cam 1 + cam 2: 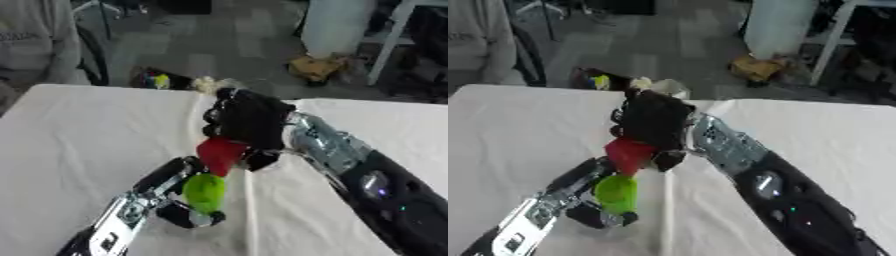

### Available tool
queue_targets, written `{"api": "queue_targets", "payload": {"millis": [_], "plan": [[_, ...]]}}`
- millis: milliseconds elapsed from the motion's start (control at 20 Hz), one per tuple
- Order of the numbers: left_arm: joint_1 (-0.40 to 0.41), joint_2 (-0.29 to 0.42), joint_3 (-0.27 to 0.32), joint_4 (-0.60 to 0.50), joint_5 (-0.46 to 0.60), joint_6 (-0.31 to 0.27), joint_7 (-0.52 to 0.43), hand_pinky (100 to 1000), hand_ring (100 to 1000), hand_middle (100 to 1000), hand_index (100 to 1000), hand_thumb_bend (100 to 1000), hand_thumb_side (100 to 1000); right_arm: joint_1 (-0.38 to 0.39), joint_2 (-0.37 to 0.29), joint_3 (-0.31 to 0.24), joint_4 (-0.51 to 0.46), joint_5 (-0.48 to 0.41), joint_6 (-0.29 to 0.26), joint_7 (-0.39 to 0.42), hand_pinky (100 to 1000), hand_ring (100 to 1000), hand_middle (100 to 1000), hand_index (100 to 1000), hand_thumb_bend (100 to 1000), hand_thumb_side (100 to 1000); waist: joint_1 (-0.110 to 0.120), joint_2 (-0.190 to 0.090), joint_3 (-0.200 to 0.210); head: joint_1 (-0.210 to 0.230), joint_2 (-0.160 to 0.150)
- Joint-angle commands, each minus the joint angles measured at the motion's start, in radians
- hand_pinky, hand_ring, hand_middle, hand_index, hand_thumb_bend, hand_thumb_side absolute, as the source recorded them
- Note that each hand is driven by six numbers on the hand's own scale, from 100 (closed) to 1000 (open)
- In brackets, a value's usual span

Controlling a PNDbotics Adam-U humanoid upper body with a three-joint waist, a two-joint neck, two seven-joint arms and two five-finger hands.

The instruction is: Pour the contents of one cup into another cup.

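Observation:
My right hand [249,120] is above the middle of the white table [79,135], its fingers curled round a red cup [220,154]. The red cup is tipped, its lower end pointing down at a green cup [205,192]. My left hand [179,200] comes in from the lower left and is curled round the green cup, holding it just below the red one. The two cups nearly touch. What is inside either cup is hidden.
The white cloth has a fold running down from under the cups. Past the table's far edge lie small objects on the floor [162,80] and a person sits at the far left [35,45]. A white post [385,45] stands at the far right.

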Motion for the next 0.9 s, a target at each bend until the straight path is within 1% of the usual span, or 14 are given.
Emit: {"api": "queue_targets", "payload": {"millis": [50,150,200,300,350,400,450,500,550,600,700,900], "plan": [[-0.022,0.022,0.027,-0.002,-0.036,0.005,0.034,100,136,368,634,257,236,-0.022,-0.015,-0.018,-0.028,-0.018,0.011,-0.001,653,393,348,466,100,360,0.003,-0.021,-0.001,0.003,-0.004],[-0.024,0.027,0.037,0.013,-0.068,0.009,0.056,100,159,395,647,296,272,-0.022,-0.015,-0.019,-0.031,-0.023,0.014,0.001,652,392,347,465,100,361,0.004,-0.022,-0.001,0.002,-0.005],[-0.025,0.029,0.041,0.020,-0.086,0.010,0.069,119,183,416,659,344,296,-0.022,-0.015,-0.020,-0.032,-0.025,0.015,0.001,652,392,346,465,100,361,0.005,-0.022,0.000,0.001,-0.006],[-0.026,0.034,0.045,0.031,-0.122,0.012,0.090,327,357,508,711,580,406,-0.022,-0.016,-0.022,-0.035,-0.030,0.019,0.002,651,391,345,465,100,361,0.005,-0.022,0.000,0.002,-0.006],[-0.026,0.036,0.045,0.034,-0.141,0.011,0.096,489,501,608,762,791,495,-0.021,-0.017,-0.023,-0.037,-0.033,0.022,0.002,651,390,344,464,100,360,0.005,-0.022,0.000,0.003,-0.006],[-0.025,0.039,0.044,0.036,-0.160,0.008,0.100,593,608,687,802,933,555,-0.020,-0.018,-0.025,-0.039,-0.035,0.025,0.001,650,389,343,464,100,360,0.005,-0.022,-0.001,0.003,-0.006],[-0.024,0.040,0.044,0.038,-0.179,0.004,0.100,626,646,718,815,996,587,-0.019,-0.019,-0.027,-0.041,-0.038,0.028,0.001,650,389,343,463,100,360,0.006,-0.021,-0.002,0.003,-0.007],[-0.023,0.040,0.044,0.038,-0.197,-0.004,0.100,706,745,783,850,1000,707,-0.018,-0.020,-0.030,-0.044,-0.042,0.033,0.001,649,387,341,462,100,359,0.006,-0.021,-0.002,0.003,-0.007],[-0.022,0.039,0.045,0.040,-0.214,-0.013,0.100,720,765,791,854,1000,718,-0.017,-0.021,-0.033,-0.046,-0.046,0.037,0.001,649,386,341,462,100,359,0.006,-0.021,-0.003,0.003,-0.006],[-0.020,0.038,0.046,0.041,-0.231,-0.023,0.098,755,803,817,873,1000,753,-0.015,-0.022,-0.036,-0.048,-0.052,0.043,0.001,647,383,337,460,100,358,0.007,-0.021,-0.003,0.003,-0.007],[-0.016,0.035,0.047,0.044,-0.263,-0.045,0.095,770,817,835,884,1000,777,-0.008,-0.024,-0.051,-0.049,-0.072,0.064,-0.001,639,369,323,450,100,348,0.008,-0.021,-0.005,0.005,-0.008],[-0.006,0.027,0.051,0.050,-0.317,-0.075,0.100,770,815,837,887,1000,785,0.017,-0.032,-0.089,-0.024,-0.129,0.118,-0.017,626,349,302,436,100,331,0.010,-0.021,-0.007,0.009,-0.008]]}}
